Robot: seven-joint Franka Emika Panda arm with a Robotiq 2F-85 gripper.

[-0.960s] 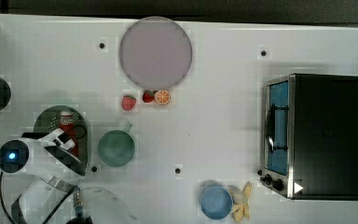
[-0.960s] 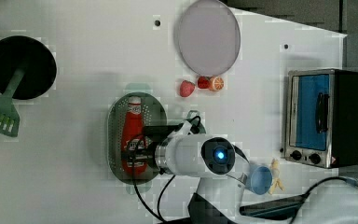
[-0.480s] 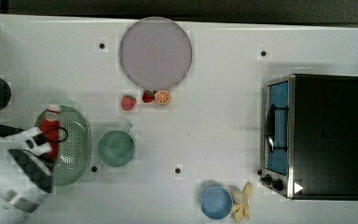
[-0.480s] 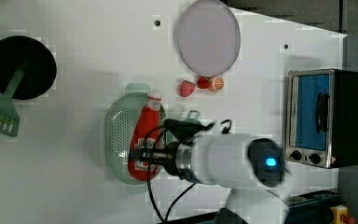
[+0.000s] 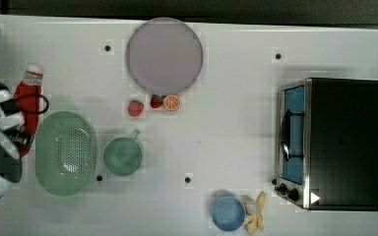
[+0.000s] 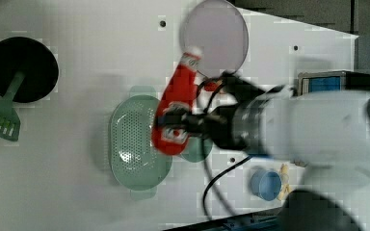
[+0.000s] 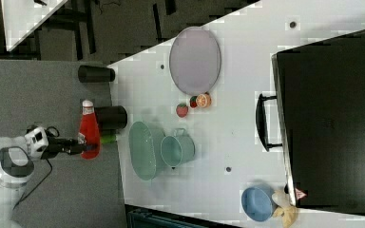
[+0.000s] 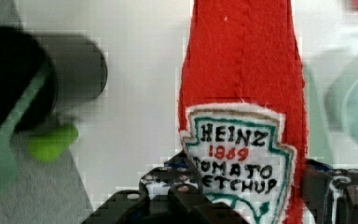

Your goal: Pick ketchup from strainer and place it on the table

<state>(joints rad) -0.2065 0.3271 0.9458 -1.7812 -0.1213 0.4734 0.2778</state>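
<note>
Ketchup bottle (image 7: pixel 89 128) is up and out of the strainer (image 5: pixel 66 153) now, jaws pinching its stitched felt label; perforated green oval sits empty.

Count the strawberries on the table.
2. One strawberry lies below the plate's lower-left edge in the top view; a smaller strawberry sits right of it, touching the orange slice. None seem hidden.

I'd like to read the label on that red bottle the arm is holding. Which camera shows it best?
The wrist view: the ketchup is close up and its label reads "Heinz Tomato Ketchup". The right view shows the whole bottle held by the gripper, the label unreadable. In the top and left views the arm covers part of it.
</note>
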